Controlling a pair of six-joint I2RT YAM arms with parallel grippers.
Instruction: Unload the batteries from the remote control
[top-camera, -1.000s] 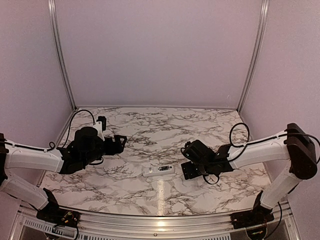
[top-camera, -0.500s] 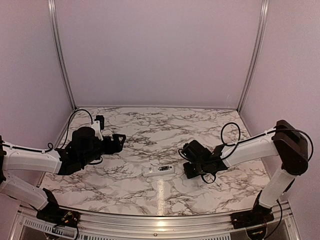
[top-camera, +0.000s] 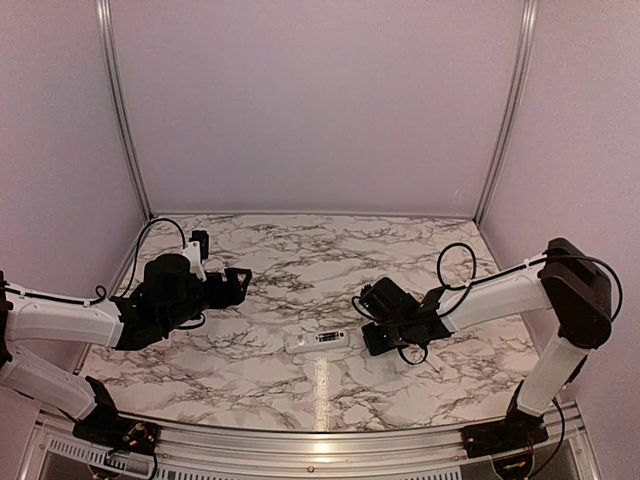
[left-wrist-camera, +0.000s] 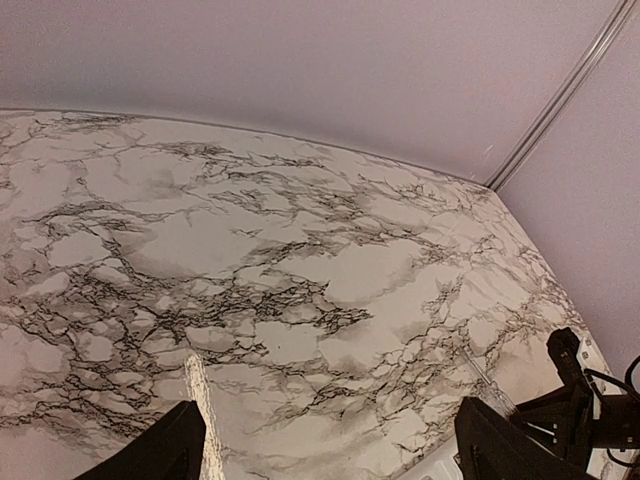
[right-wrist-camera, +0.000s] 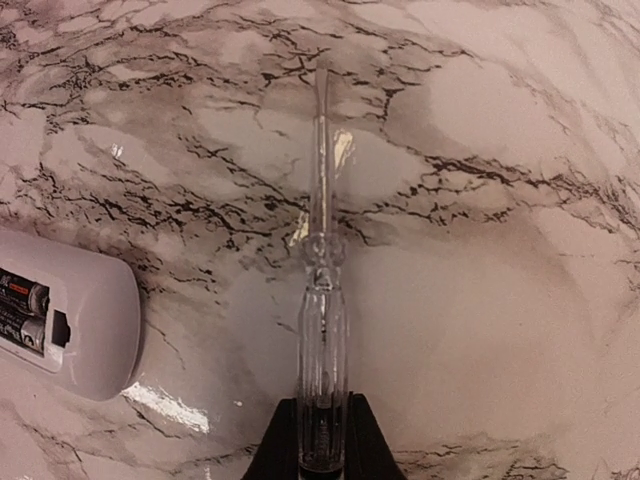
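The white remote control (top-camera: 318, 341) lies flat at the table's near centre, its recess facing up. In the right wrist view the remote control (right-wrist-camera: 85, 320) is at the left edge, and two dark batteries (right-wrist-camera: 22, 305) sit side by side in the open recess. My right gripper (top-camera: 374, 342) is low over the table just right of the remote. That same right gripper (right-wrist-camera: 322, 402) is shut on the handle of a clear pen-like stick (right-wrist-camera: 322, 320), whose thin tip points away over the marble. My left gripper (top-camera: 240, 281) hovers open and empty at the left (left-wrist-camera: 330, 425).
The marble table (top-camera: 300, 260) is walled by lilac panels at the back and sides, with metal posts (top-camera: 120, 110) in the corners. A bright reflection streak (top-camera: 320, 385) runs toward the near edge. The right arm's gripper body (left-wrist-camera: 575, 400) shows in the left wrist view.
My right gripper has shut on the clear stick, and the right arm has drawn slightly left toward the remote. The left arm has barely moved and stays open.
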